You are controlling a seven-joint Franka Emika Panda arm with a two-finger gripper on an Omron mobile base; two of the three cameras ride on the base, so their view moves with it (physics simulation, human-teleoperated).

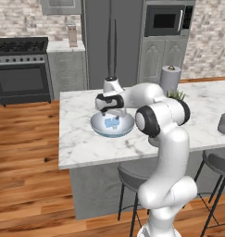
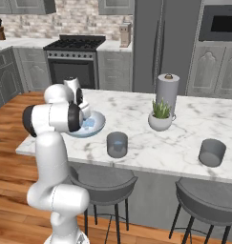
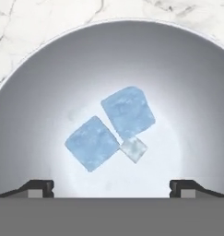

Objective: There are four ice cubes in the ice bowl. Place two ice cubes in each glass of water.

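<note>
The ice bowl (image 3: 49, 69) lies right under my hand, and three ice cubes show on its floor: a large one (image 3: 128, 112), another (image 3: 92, 143) touching it, and a small pale one (image 3: 133, 149). My gripper (image 3: 111, 186) hangs open just above them, its fingertips (image 3: 39, 188) wide apart and nothing between them. From the left base the gripper (image 1: 113, 116) hovers over the ice bowl (image 1: 99, 126) and its cubes (image 1: 111, 123). The ice bowl (image 2: 96, 125) sits partly behind my arm in the right base view. One glass of water (image 2: 117, 144) stands beside it, the other (image 2: 212, 152) far right.
A small white pot with a green plant (image 2: 160, 116) and a paper-towel roll (image 2: 167, 90) stand behind the glasses. Dark stools (image 2: 102, 182) sit under the marble counter's (image 2: 141, 150) front edge. A stove (image 1: 21, 69) and fridge line the back wall.
</note>
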